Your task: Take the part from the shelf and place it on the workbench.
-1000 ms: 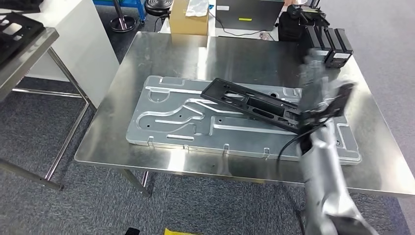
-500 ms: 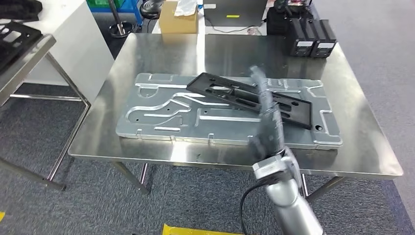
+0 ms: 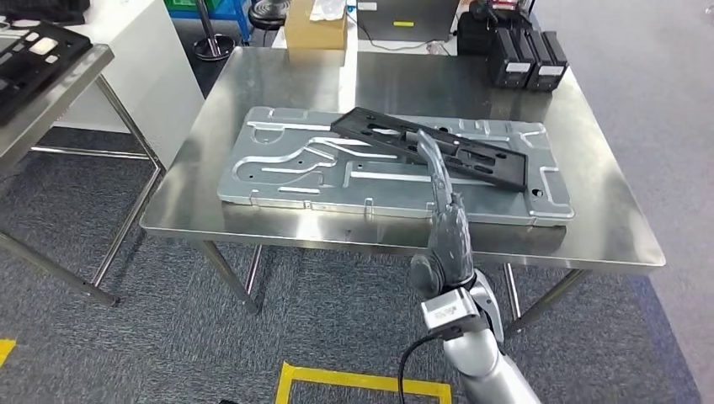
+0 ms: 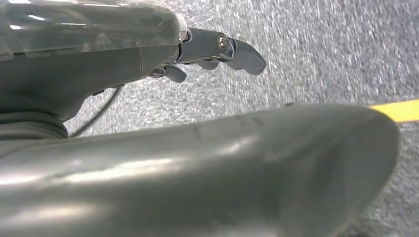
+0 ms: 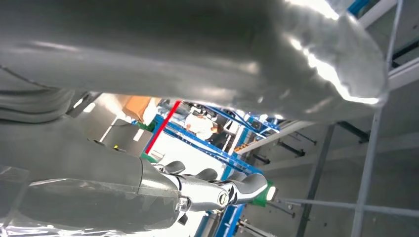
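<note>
The black frame-like part lies flat and slanted on the embossed silver plate, which rests on the steel workbench. My right hand is raised in front of the bench's near edge, fingers stretched out and apart, holding nothing. It overlaps the part in the picture but stands apart from it. In the right wrist view the same hand holds nothing. My left hand hangs over grey carpet, its fingers loosely extended and empty.
Black boxes, a cardboard box and a laptop sit along the bench's far edge. A steel shelf with a black tray stands at the left. Yellow tape marks the carpet in front.
My right hand has let go of the part and drawn back toward the bench's front edge. The part now lies flat on the plate. The camera has also shifted.
</note>
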